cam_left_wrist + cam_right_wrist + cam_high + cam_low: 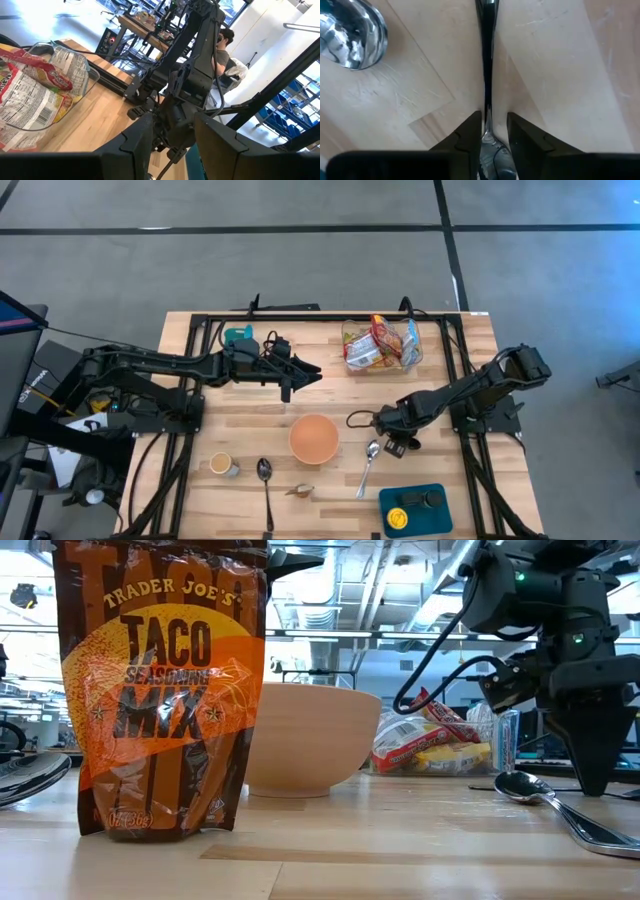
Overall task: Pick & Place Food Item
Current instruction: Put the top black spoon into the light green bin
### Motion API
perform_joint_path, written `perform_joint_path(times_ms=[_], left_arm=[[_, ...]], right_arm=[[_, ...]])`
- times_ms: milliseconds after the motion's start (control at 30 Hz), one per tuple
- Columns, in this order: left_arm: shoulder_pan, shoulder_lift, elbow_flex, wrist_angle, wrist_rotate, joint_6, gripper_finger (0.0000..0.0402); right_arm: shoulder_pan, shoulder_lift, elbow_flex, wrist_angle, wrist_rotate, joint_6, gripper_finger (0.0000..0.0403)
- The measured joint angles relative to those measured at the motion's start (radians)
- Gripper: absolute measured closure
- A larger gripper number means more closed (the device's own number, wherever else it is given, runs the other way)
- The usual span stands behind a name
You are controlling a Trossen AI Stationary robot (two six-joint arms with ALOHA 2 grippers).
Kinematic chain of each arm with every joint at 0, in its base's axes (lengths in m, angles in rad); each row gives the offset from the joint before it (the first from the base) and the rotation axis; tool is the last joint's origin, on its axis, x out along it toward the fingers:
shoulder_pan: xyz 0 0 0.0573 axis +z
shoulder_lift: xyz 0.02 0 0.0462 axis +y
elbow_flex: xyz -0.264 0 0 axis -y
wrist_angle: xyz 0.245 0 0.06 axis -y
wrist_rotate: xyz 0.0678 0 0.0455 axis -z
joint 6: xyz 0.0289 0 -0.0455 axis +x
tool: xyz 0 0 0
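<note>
- A pale wooden table (250, 415) stands on a grey floor; the low view looks across it into a bright workshop, and a seated person (223, 46) shows past the table in the left wrist view.
- The right gripper (392, 446) is down at the table near the right edge, straddling the neck of a spoon (368, 464) — its fingers (467, 136) stand slightly apart, one on each side of the handle, and I cannot tell whether they press it.
- The spoon lies flat, its bowl just by the right gripper's fingers.
- The food packets (373, 343) sit in a clear container (413, 345) near the far edge, well apart from the right gripper.
- A taco seasoning pouch (165, 680) stands upright close to the front edge.
- The left gripper (300, 378) hangs over the table's middle — fingers parted, holding nothing, the container nearby.
- A second spoon (265, 485), a small cup (222, 465) and a teal tray (415, 510) lie along the front edge.
</note>
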Motion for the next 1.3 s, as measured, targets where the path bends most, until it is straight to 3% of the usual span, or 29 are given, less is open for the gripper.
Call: perform_joint_path(times_ms=[533,1300], left_arm=[[0.000,0.000,0.000,0.000,0.000,0.000,0.0262],[0.000,0.000,0.000,0.000,0.000,0.000,0.0262]], right_arm=[[-0.001,-0.001,-0.001,-0.009,0.005,-0.003,0.0396],[-0.001,-0.020,0.002,-0.009,0.001,-0.001,0.0402]])
